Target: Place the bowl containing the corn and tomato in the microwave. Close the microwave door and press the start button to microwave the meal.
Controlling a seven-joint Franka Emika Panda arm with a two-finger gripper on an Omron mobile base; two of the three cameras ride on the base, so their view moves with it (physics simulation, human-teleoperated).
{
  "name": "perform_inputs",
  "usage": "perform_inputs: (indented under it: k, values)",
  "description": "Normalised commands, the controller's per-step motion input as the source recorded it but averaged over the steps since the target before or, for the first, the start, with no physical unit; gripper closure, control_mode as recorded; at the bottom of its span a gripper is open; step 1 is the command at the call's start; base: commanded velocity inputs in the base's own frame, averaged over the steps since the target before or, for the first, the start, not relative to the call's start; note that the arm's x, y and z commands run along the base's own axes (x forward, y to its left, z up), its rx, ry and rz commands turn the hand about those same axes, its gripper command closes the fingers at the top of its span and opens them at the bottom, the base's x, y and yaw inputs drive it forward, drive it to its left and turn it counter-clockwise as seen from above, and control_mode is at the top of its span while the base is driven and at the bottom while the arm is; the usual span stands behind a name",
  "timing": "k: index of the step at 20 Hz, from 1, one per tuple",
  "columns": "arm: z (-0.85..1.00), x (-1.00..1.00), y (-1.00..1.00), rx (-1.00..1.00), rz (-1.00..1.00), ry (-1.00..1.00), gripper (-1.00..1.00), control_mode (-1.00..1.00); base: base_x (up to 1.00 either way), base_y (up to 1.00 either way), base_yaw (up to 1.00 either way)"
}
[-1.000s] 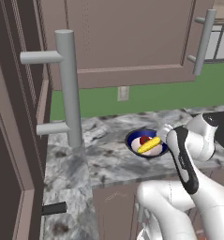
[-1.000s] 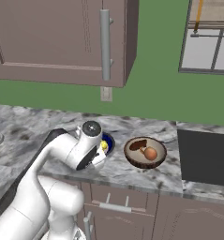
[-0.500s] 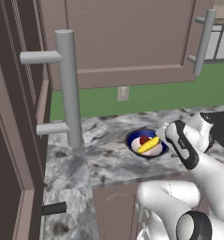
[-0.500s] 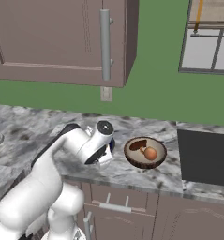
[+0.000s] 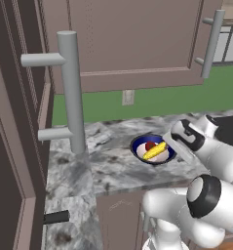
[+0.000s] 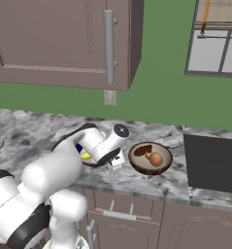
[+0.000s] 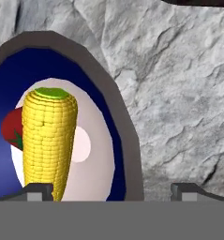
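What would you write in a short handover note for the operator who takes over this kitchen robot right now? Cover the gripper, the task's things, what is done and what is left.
Gripper: open, holding nothing, poised low over the bowl's rim, one fingertip on each side of it.
Bowl: on the marble counter, with the corn and tomato inside.
Microwave door: not in view; the bar handle at the left is on a brown cabinet door.
Done: approach to the bowl.
Left: grip the rim, lift, set the bowl in the microwave, shut the door, press start.
Nearby: a brown bowl to the right; leave it.

Rendered home kitchen, marble-grey counter (image 5: pixel 113 171), brown wall cabinets (image 6: pixel 64 44), green wall, window (image 6: pixel 217 46), wall socket (image 5: pixel 127 97)
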Motion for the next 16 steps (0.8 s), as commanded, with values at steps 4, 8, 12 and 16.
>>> perform_inputs:
  k: [4, 8, 12, 16]
  values:
    - [-0.24, 0.2, 0.0, 0.0, 0.0, 0.0, -1.0, -1.0, 0.0, 0.0, 0.0]
    - [-0.34, 0.06, 0.05, 0.0, 0.0, 0.0, -1.0, -1.0, 0.0, 0.0, 0.0]
    - [-0.39, 0.01, 0.11, 0.0, 0.0, 0.0, -1.0, -1.0, 0.0, 0.0, 0.0]
    - [-0.26, 0.09, 0.15, 0.0, 0.0, 0.0, -1.0, -1.0, 0.0, 0.0, 0.0]
